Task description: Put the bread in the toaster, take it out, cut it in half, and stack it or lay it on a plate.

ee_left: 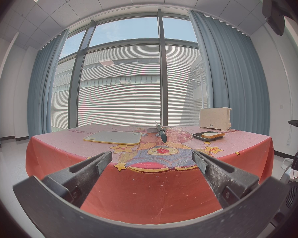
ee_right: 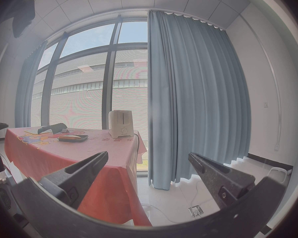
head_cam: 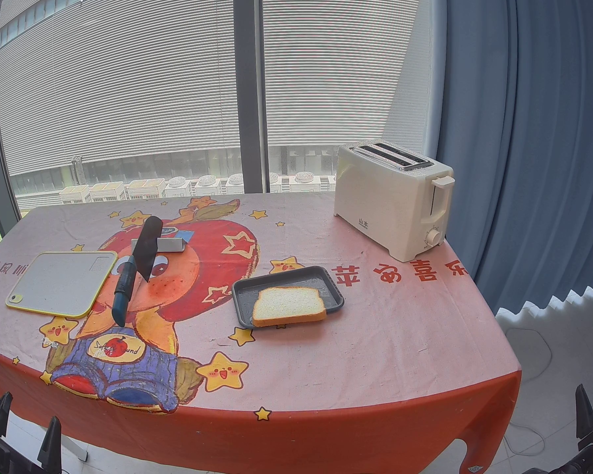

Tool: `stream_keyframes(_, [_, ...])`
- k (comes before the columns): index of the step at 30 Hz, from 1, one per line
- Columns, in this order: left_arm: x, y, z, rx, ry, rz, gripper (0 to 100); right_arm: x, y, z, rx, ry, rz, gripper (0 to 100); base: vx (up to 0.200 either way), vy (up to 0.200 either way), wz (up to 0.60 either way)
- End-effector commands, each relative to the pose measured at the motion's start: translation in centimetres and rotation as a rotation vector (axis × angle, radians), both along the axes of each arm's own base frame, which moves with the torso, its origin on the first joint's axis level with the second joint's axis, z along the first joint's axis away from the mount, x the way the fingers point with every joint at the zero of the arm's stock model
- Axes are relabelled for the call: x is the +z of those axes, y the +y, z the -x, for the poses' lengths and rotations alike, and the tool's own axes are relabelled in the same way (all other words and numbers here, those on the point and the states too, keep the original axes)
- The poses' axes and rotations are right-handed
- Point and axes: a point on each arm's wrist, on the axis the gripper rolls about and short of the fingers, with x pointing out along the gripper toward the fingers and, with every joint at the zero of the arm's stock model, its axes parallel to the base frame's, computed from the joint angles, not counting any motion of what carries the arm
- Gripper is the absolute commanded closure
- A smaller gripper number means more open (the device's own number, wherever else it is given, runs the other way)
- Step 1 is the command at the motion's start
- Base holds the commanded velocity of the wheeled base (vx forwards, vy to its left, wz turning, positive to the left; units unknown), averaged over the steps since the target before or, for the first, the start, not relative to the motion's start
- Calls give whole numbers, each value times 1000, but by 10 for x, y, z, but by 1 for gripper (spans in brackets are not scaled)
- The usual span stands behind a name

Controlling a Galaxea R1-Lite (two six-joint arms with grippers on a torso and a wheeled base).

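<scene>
Pale square bread slice (head_cam: 288, 305) lay flat on dark grey rectangular tray (head_cam: 244, 292), centre of head frame, on counter (head_cam: 389, 343) draped in pink-orange cartoon cloth. Cream two-slot toaster (head_cam: 392, 199) stood at upper right, well apart from tray. Black-bladed, blue-handled knife (head_cam: 130, 274) lay left of tray, blade propped on small grey block (head_cam: 171, 245). White yellow-rimmed cutting board (head_cam: 62, 283) lay just beside knife at left edge. Left gripper (ee_left: 151, 157) hung low before counter's near edge, fingers (ee_left: 82, 177) spread. Right gripper (ee_right: 148, 156) sat off counter's right end, fingers (ee_right: 77, 179) spread.

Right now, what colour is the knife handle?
Blue. The knife handle shows best in the head view.
</scene>
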Motion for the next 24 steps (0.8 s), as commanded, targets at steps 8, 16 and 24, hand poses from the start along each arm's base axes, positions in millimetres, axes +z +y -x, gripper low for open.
stream_keyframes(8, [-5, 0, 0, 0, 6, 0, 0, -4, 0, 0, 2, 0, 0, 0, 0, 0, 0])
stream_keyframes(16, [-5, 0, 0, 0, 6, 0, 0, -4, 0, 0, 2, 0, 0, 0, 0, 0, 0])
stream_keyframes(24, [-5, 0, 0, 0, 6, 0, 0, -4, 0, 0, 1, 0, 0, 0, 0, 0, 0])
